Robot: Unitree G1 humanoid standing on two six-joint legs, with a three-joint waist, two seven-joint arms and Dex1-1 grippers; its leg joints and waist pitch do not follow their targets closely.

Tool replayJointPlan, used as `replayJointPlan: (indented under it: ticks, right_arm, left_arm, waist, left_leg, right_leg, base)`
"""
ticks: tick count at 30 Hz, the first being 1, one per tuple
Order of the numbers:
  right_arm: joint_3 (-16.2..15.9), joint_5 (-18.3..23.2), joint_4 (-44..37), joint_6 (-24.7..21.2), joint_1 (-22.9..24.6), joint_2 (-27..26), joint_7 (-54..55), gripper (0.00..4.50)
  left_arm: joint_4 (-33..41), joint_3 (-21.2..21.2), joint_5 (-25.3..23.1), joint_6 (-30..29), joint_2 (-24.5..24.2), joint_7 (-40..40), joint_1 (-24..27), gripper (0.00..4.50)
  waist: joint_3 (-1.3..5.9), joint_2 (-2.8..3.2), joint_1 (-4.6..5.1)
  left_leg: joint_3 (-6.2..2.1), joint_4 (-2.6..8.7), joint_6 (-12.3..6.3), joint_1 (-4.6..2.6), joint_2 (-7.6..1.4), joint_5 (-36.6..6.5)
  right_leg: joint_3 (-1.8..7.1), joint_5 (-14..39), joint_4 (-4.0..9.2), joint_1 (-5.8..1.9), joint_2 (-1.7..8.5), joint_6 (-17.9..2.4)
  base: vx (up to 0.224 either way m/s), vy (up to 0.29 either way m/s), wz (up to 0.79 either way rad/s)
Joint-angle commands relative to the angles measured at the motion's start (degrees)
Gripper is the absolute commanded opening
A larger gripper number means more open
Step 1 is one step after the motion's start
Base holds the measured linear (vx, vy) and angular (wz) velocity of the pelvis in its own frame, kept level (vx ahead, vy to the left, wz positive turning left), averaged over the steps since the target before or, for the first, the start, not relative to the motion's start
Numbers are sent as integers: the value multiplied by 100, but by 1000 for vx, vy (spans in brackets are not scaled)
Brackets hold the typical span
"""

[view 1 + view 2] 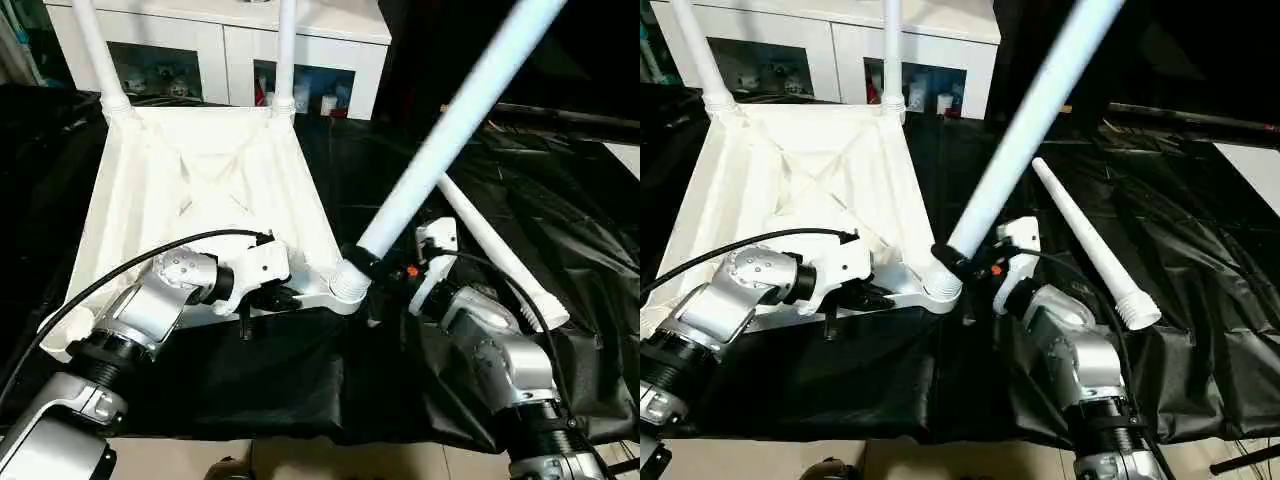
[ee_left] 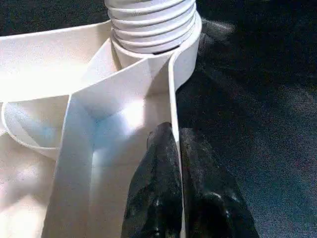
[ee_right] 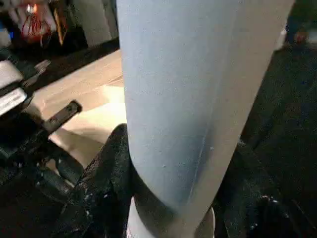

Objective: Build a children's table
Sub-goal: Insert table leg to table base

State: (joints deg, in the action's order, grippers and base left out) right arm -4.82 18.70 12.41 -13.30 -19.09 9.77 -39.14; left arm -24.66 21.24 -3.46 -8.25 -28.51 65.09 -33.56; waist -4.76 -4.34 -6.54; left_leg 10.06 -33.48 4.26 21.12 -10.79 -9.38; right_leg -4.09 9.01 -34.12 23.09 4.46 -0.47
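Observation:
The children's table top (image 1: 200, 190) lies upside down on the black cloth, ribs up. Two white legs (image 1: 98, 50) (image 1: 286, 50) stand in its far corner sockets. A third leg (image 1: 450, 130) leans up and to the right from the near right corner socket (image 1: 348, 285); its ribbed end (image 2: 151, 25) sits in that socket. My right gripper (image 1: 375, 265) is shut on this leg just above the socket, a black finger (image 3: 106, 188) on each side. My left gripper (image 2: 176, 144) is shut on the top's thin rim wall (image 2: 173, 89) beside that corner. A fourth leg (image 1: 500, 250) lies loose on the cloth at the right.
A white cabinet (image 1: 330, 50) with glass doors stands behind the work table. The black cloth (image 1: 300, 380) hangs over the near edge, with pale floor below. A black cable (image 1: 150, 250) arcs from my left wrist over the table top.

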Motion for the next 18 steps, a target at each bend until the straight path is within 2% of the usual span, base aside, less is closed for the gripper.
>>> replayJointPlan:
  ticks: [1,3,5,6,7,8,10,11,13,14,18]
  right_arm:
    - [-330,-438,117,-244,118,237,-81,186]
    - [-440,-512,102,-255,88,304,-176,186]
    - [-542,-548,97,-299,45,374,-309,186]
    - [-636,-582,95,-348,4,443,-429,186]
    - [-743,-613,107,-437,-54,528,-573,186]
    - [-816,-633,116,-483,-90,591,-667,186]
    - [-893,-614,123,-614,-134,671,-787,186]
    - [-914,-599,138,-638,-148,700,-853,186]
    - [-930,-599,165,-651,-155,730,-922,186]
    - [-910,-578,242,-665,-172,739,-986,186]
    - [-799,-409,441,-665,-193,733,-1146,186]
  left_arm:
    - [10,82,-129,129,6,-15,-129,0]
    - [9,92,-146,146,-8,-10,-121,0]
    - [16,95,-153,160,-18,-10,-107,0]
    - [28,98,-159,168,-26,-12,-90,0]
    - [54,98,-162,163,-36,-15,-67,0]
    - [79,95,-163,154,-41,-19,-49,0]
    - [121,90,-169,138,-45,-24,-20,0]
    - [139,87,-168,134,-45,-22,-6,0]
    - [172,81,-163,129,-48,-18,21,0]
    - [198,78,-137,151,-54,22,37,0]
    - [256,89,-8,322,-52,245,62,0]
  waist:
    - [299,135,45]
    - [298,138,43]
    - [299,79,53]
    - [302,91,46]
    - [297,34,51]
    - [297,53,45]
    - [298,5,51]
    - [300,15,47]
    - [306,-19,48]
    - [311,-12,45]
    - [323,-24,50]
  left_leg:
    - [-182,542,277,-153,-267,-2755]
    - [-181,541,261,-163,-272,-2744]
    - [-180,539,234,-156,-275,-2712]
    - [-182,540,226,-152,-278,-2665]
    - [-171,538,199,-153,-281,-2621]
    - [-174,540,197,-154,-281,-2612]
    - [-163,539,162,-133,-283,-2514]
    - [-165,538,160,-134,-281,-2495]
    - [-160,539,145,-121,-288,-2393]
    - [-158,540,146,-126,-291,-2377]
    - [-144,542,140,-125,-293,-2331]
  right_leg:
    - [273,3387,579,-86,479,-518]
    - [281,3461,592,-70,490,-493]
    - [275,3525,598,-73,494,-485]
    - [280,3505,588,-77,497,-480]
    - [281,3516,593,-69,496,-468]
    - [282,3513,586,-72,497,-472]
    - [288,3494,581,-78,499,-458]
    - [289,3504,581,-81,503,-456]
    - [288,3449,573,-84,507,-452]
    - [292,3413,572,-83,506,-458]
    - [295,3109,543,-86,488,-561]
  base:
    - [0,0,0]
    - [0,0,0]
    - [0,0,0]
    - [0,0,0]
    - [0,0,0]
    - [0,0,0]
    - [0,0,0]
    - [0,0,0]
    - [0,0,0]
    - [0,0,0]
    - [0,0,0]
